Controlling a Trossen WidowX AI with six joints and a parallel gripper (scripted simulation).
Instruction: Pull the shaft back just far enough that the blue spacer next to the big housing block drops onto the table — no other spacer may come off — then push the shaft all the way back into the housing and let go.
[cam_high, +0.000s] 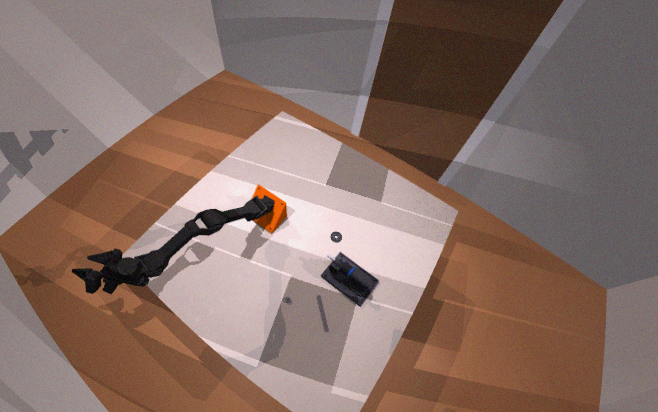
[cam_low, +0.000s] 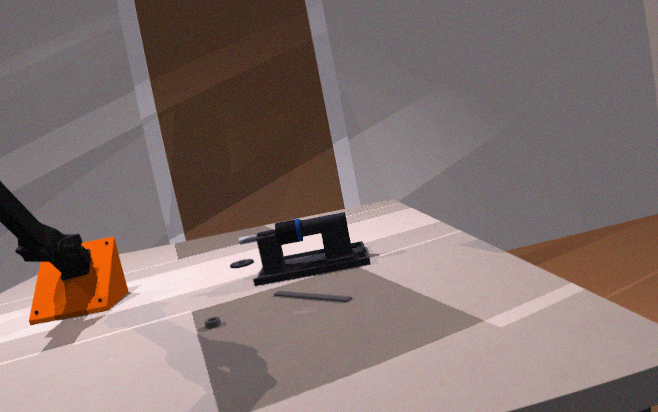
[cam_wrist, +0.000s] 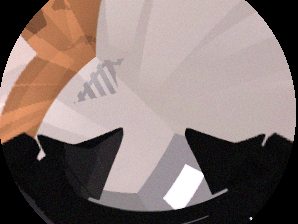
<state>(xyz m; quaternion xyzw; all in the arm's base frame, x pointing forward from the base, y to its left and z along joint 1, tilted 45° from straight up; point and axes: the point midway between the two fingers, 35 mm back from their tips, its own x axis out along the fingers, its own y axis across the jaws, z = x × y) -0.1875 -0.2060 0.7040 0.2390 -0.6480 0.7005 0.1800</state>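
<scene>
A black housing (cam_high: 334, 282) (cam_low: 310, 273) stands on the table, with a smaller upright post (cam_low: 271, 252) at one end and the big housing block (cam_low: 338, 237) at the other. A pale shaft (cam_high: 331, 258) (cam_low: 247, 240) sticks out past the small post. The blue spacer (cam_high: 351, 271) (cam_low: 298, 230) is a thin band up on the shaft line, against the big block. A dark spacer section (cam_low: 286, 232) sits between it and the small post. My gripper (cam_high: 81, 264) (cam_wrist: 155, 131) is open and empty, far from the housing, beyond the arm's orange mount. It is outside the exterior view.
A dark flat ring (cam_high: 332, 237) (cam_low: 235, 265) lies near the shaft end. A thin grey bar (cam_high: 323, 314) (cam_low: 312, 296) and a small dark nut-like piece (cam_high: 287, 300) (cam_low: 213, 323) lie on the housing's other side. The orange mount (cam_high: 262, 220) (cam_low: 116, 280) holds the arm's base.
</scene>
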